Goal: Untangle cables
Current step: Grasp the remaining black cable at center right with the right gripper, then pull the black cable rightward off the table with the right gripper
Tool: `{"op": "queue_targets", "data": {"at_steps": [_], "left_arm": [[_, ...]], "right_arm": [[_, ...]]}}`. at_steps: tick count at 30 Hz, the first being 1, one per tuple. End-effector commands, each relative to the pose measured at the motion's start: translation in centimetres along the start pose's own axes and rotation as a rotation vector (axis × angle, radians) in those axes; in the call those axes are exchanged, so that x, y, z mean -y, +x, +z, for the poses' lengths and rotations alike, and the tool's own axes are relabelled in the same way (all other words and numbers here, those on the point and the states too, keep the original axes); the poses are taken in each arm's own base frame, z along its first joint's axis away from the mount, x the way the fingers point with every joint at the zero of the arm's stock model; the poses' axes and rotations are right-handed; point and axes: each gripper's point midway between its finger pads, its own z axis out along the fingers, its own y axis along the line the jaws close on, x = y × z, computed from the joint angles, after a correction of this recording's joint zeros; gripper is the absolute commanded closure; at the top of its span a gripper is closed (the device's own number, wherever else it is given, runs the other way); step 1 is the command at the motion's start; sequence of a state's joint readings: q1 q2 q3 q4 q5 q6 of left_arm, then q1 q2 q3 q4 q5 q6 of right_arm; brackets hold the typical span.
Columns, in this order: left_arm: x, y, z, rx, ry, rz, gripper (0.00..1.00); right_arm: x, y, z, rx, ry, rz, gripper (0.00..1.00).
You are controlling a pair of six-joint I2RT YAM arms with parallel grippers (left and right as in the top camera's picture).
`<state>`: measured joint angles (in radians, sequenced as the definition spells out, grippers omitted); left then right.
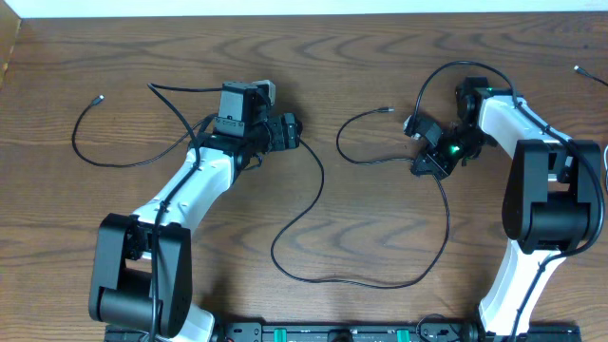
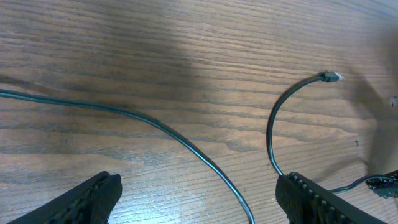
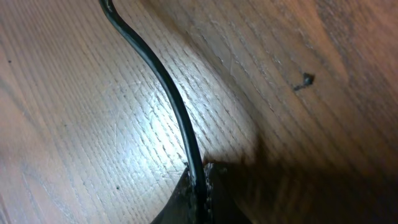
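Observation:
Thin black cables lie spread over the wooden table. One long cable (image 1: 306, 233) runs from under my left arm, loops toward the front and rises to my right gripper (image 1: 419, 168). A shorter run with a small plug (image 1: 388, 110) curves back to that same gripper. My right gripper (image 3: 202, 183) is shut on a black cable (image 3: 177, 112) at table level. My left gripper (image 1: 294, 131) is open well above the table. In the left wrist view its fingers (image 2: 93, 199) stand wide apart, with a black cable (image 2: 205, 162) passing untouched between them.
Another black cable (image 1: 81, 142) with a plug end curls at the far left. A white cable end (image 1: 589, 74) shows at the right edge. The right arm's own thicker wire (image 1: 446, 71) arcs above its wrist. The plug (image 2: 329, 76) also shows in the left wrist view.

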<state>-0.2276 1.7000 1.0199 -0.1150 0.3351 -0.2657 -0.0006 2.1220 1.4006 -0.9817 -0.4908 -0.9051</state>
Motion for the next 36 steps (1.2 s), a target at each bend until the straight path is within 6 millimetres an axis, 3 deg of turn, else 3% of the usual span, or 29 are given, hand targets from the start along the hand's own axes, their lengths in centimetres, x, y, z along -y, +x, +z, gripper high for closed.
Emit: {"op": "queue_targets", "data": {"at_steps": [1, 5, 10, 12, 15, 16, 17, 19, 24, 25, 31, 34, 36], "left_arm": [[0.7, -1.1, -0.8, 0.03, 0.015, 0.011, 0.16], [0.7, -1.1, -0.8, 0.031, 0.015, 0.011, 0.16], [0.7, -1.1, -0.8, 0.03, 0.015, 0.011, 0.16], [0.7, -1.1, -0.8, 0.03, 0.015, 0.011, 0.15], [0.7, -1.1, -0.8, 0.031, 0.015, 0.011, 0.16], [0.7, -1.1, -0.8, 0.031, 0.015, 0.011, 0.16], [0.7, -1.1, -0.8, 0.031, 0.015, 0.011, 0.16], [0.7, -1.1, -0.8, 0.031, 0.015, 0.011, 0.16], [0.7, -1.1, -0.8, 0.031, 0.015, 0.011, 0.16], [0.7, -1.1, -0.8, 0.03, 0.015, 0.011, 0.16], [0.7, -1.1, -0.8, 0.031, 0.015, 0.011, 0.16], [0.7, -1.1, -0.8, 0.031, 0.015, 0.011, 0.15], [0.7, -1.1, -0.8, 0.031, 0.015, 0.011, 0.16]], "right_arm": [[0.5, 1.4, 1.0, -0.074, 0.021, 0.005, 0.99], [1.9, 1.4, 0.1, -0.068, 0.066, 0.035, 0.99], [7.0, 0.7, -5.1, -0.065, 0.28, 0.211, 0.99], [10.1, 0.6, -10.1, -0.052, 0.443, 0.33, 0.99], [12.3, 0.2, -16.2, -0.025, 0.611, 0.418, 0.99], [12.4, 0.0, -16.9, -0.021, 0.625, 0.422, 0.99], [12.6, -0.8, -19.7, 0.005, 0.672, 0.419, 0.99], [12.8, -1.3, -22.6, 0.022, 0.745, 0.418, 0.99], [13.5, -1.6, -32.6, 0.142, 1.055, 0.547, 0.99], [13.3, -2.0, -35.2, 0.237, 1.105, 0.595, 0.99], [10.9, -2.7, -44.2, 0.469, 1.315, 0.619, 0.99], [9.7, -1.9, -48.2, 0.522, 1.459, 0.649, 0.99], [8.5, -0.5, -52.2, 0.573, 1.598, 0.689, 0.99]]}}
